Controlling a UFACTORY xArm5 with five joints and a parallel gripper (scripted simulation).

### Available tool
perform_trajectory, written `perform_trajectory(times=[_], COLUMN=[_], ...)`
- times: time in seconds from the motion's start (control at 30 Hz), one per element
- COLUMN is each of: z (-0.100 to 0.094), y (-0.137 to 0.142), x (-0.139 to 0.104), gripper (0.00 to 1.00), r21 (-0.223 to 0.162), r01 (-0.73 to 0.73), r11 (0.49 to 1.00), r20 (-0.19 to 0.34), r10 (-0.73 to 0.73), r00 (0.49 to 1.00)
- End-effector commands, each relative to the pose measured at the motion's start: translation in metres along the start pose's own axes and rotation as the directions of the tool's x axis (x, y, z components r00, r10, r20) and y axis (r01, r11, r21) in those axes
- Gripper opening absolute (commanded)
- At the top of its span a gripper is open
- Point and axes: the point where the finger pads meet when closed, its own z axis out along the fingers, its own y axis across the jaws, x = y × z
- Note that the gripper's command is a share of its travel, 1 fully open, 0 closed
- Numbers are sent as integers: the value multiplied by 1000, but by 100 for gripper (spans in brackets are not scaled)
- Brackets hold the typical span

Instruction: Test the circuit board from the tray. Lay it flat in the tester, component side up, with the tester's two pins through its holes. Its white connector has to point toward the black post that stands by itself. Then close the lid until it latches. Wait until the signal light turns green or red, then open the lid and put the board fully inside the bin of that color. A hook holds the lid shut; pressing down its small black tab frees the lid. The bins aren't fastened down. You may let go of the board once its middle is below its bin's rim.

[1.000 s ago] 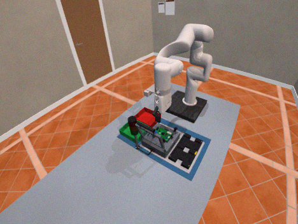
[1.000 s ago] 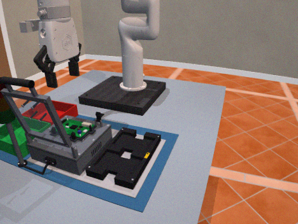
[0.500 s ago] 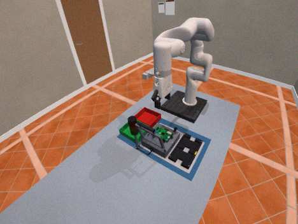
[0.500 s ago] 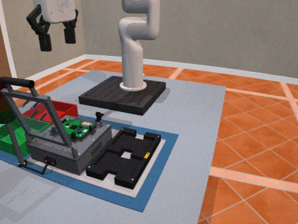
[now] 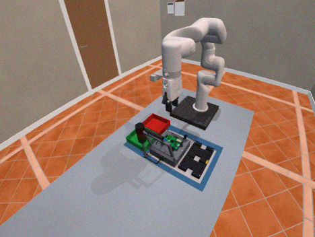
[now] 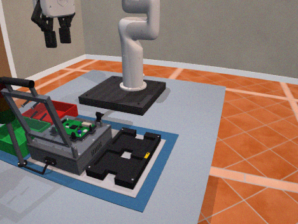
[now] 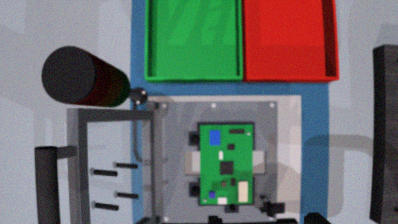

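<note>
1 risk: the half-open, empty hand (image 5: 171, 105) (image 6: 58, 39) could knock the raised lid (image 5: 171, 150) (image 6: 57, 119) (image 7: 77, 165) if it swings low.

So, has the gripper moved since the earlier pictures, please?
Yes. In the exterior view, the gripper is now higher above the red bin than one second ago.
</note>
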Motion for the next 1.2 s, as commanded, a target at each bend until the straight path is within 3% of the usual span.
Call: perform_trajectory(times=[0.0,0.2,0.4,0.47,0.9,1.17], z=[-2,-2,-2,-2,-3,-3], y=[-1,-9,-45,-45,-132,-145], x=[0,0,0,0,0,0], gripper=[52,52,52,52,52,52], r21=[5,5,5,5,5,5], r01=[0,0,0,0,0,0], r11=[1000,1000,1000,1000,1000,1000], r20=[0,0,0,0,0,0], r10=[0,0,0,0,0,0], r00=[1000,1000,1000,1000,1000,1000])
